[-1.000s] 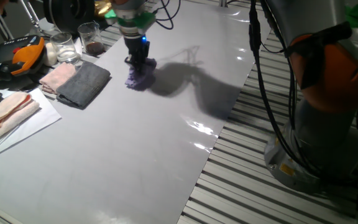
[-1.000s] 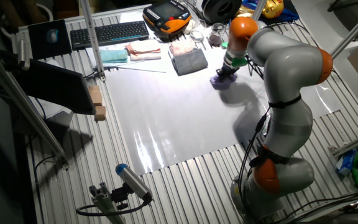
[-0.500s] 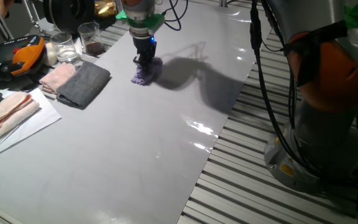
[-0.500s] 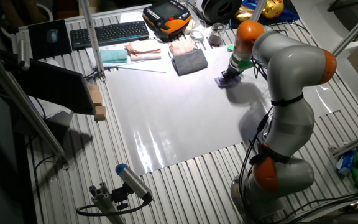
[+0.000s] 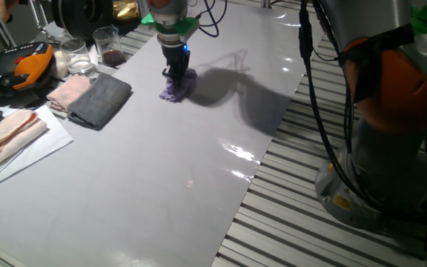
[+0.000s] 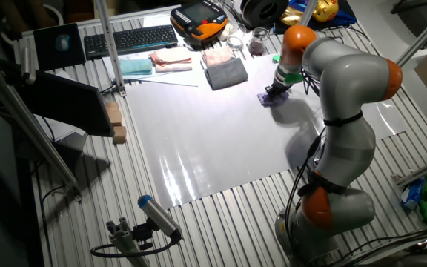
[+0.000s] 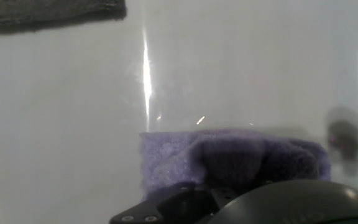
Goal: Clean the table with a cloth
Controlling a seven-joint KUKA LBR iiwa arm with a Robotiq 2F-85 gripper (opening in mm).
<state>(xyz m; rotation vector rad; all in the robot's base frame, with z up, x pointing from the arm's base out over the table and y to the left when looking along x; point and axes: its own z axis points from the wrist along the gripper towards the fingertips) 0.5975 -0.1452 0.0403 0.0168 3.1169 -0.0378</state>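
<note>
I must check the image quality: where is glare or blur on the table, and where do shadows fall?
Hand view: soft focus, a bright vertical glare streak on the table above the cloth. One fixed view: the arm's dark shadow right of the gripper; white reflections near the table edge.

One table (image 5: 161,170), glossy and pale. One lavender cloth (image 5: 176,86) on it. One dark grey folded cloth (image 5: 101,99). Two pale pink folded cloths (image 5: 69,92) (image 5: 10,133), the first just beside the grey one, the second on a white sheet. Two clear glasses (image 5: 106,43) (image 5: 76,58) at the far edge, one with dark contents. One keyboard (image 6: 130,39). One orange-and-black handheld unit (image 6: 199,16). One teal cloth (image 6: 136,67). One robot arm (image 6: 339,89).
</note>
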